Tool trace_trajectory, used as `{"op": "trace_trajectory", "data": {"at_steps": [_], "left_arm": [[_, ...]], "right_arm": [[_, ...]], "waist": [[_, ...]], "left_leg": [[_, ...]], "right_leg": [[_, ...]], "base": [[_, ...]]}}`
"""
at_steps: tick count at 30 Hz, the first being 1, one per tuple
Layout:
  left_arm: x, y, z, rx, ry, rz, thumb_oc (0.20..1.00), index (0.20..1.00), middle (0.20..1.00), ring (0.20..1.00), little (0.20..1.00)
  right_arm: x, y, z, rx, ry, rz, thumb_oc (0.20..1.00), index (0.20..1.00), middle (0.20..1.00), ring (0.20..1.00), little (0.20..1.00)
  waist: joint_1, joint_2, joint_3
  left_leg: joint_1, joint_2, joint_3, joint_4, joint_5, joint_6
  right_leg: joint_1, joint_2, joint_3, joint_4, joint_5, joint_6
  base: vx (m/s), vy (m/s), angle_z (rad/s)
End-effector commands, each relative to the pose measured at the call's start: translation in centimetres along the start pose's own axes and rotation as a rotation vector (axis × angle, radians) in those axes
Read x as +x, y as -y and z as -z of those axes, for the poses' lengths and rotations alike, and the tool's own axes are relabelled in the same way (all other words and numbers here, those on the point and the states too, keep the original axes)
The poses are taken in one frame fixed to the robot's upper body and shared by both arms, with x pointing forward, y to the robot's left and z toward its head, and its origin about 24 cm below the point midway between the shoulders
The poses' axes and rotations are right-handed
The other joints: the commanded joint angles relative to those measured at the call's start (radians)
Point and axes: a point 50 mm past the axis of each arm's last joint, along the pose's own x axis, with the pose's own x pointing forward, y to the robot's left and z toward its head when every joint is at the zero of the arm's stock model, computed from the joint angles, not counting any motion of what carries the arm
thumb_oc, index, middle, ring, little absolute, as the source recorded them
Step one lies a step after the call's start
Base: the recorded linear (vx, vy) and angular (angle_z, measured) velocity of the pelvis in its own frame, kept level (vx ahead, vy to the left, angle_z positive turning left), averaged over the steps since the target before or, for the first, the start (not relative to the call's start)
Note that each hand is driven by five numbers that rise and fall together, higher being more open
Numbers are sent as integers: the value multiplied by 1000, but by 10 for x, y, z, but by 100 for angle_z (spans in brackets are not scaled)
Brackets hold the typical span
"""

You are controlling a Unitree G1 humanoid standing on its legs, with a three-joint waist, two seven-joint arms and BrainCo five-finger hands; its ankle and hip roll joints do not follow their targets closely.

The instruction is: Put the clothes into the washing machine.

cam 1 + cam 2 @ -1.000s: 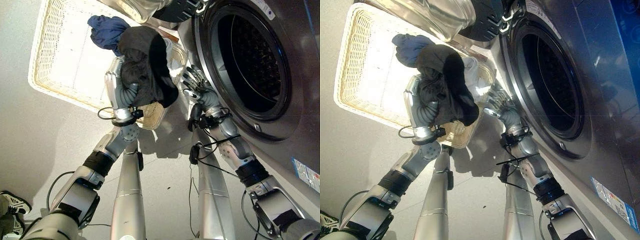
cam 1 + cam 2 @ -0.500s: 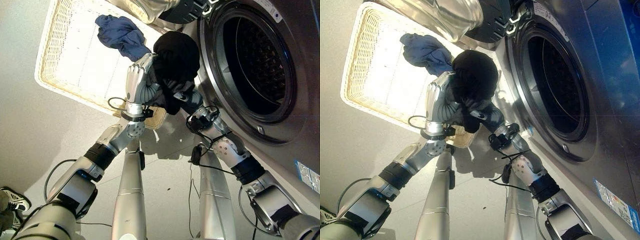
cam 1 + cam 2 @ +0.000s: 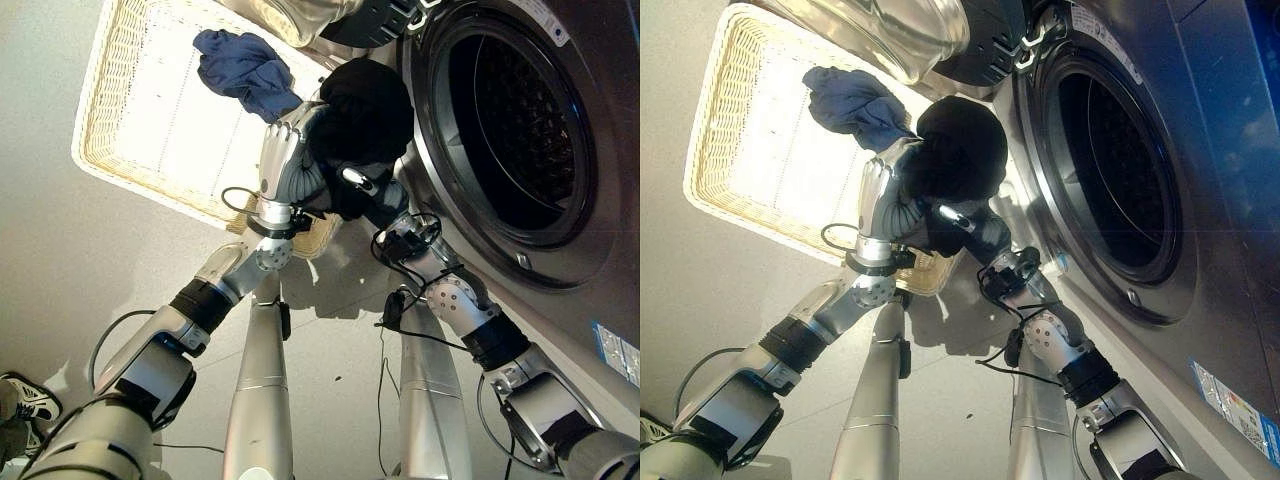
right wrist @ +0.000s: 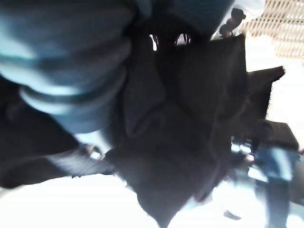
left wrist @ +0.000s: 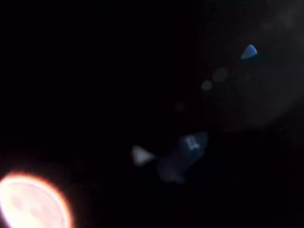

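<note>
I judge I'm mid-carry: the garment is lifted out of the basket and not yet in the drum. Nearest me, my right hand (image 3: pixel 368 192) comes up from the lower right and presses into the underside of the bundled black cloth garment (image 3: pixel 362 110); its fingers are buried in the folds, so I cannot tell how they are set. My left hand (image 3: pixel 287 165) is raised on a bent arm, its fingers curled round the left side of that bundle, holding it just beside the rim of the round, dark-drummed front-loading washing machine (image 3: pixel 520 110). The next move, as I read it, is to swing the bundle rightward through the opening and then let go. Farther off, a crumpled navy blue garment (image 3: pixel 240 68) lies in the shallow cream wicker basket (image 3: pixel 105 90).
</note>
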Motion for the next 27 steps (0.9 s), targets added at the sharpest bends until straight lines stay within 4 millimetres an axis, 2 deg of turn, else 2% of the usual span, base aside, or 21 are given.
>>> {"op": "trace_trajectory", "data": {"at_steps": [1, 11, 12, 13, 20, 27], "left_arm": [[6, 6, -23, -65, 117, 13, 200, 200, 200, 200, 200], [6, 9, -34, -105, 146, 4, 200, 200, 200, 200, 200], [6, 8, -33, -94, 137, -27, 511, 511, 511, 511, 511], [6, 6, -31, -99, 116, -56, 1000, 1000, 1000, 1000, 1000], [-5, -5, -10, -217, -137, -228, 1000, 1000, 1000, 1000, 1000], [-10, -9, -5, -211, -176, -227, 1000, 1000, 1000, 1000, 1000]], "right_arm": [[11, -51, -22, 52, 170, -249, 200, 200, 200, 200, 200], [9, -46, -27, 55, 215, -197, 200, 200, 200, 200, 200], [9, -46, -27, 58, 218, -193, 200, 200, 200, 200, 200], [9, -45, -28, 60, 222, -187, 200, 200, 200, 200, 200], [9, -39, -30, 51, 272, -124, 200, 200, 200, 200, 200], [4, -29, -46, 9, 363, -41, 200, 200, 200, 200, 200]], "waist": [[-5, 16, -17], [-11, 16, -17], [-11, 15, -17], [-10, 15, -17], [1, 13, -17], [6, 16, -17]], "left_leg": [[-21, -52, -52, 26, 14, 96], [-21, -50, -40, 22, 17, 97], [-21, -50, -39, 21, 17, 97], [-22, -51, -40, 21, 18, 97], [-21, -54, -48, 15, 22, 97], [-21, -56, -47, 13, 24, 98]], "right_leg": [[15, -15, 19, -7, 64, 123], [17, -15, 18, -14, 69, 124], [18, -14, 18, -16, 69, 124], [18, -15, 17, -16, 69, 124], [21, -12, 10, -16, 68, 123], [25, -15, 4, -17, 67, 121]], "base": [[0, 0, 0], [0, 0, 0], [0, 0, 0], [0, 0, 0], [0, -4, 0], [0, 0, 0]]}}
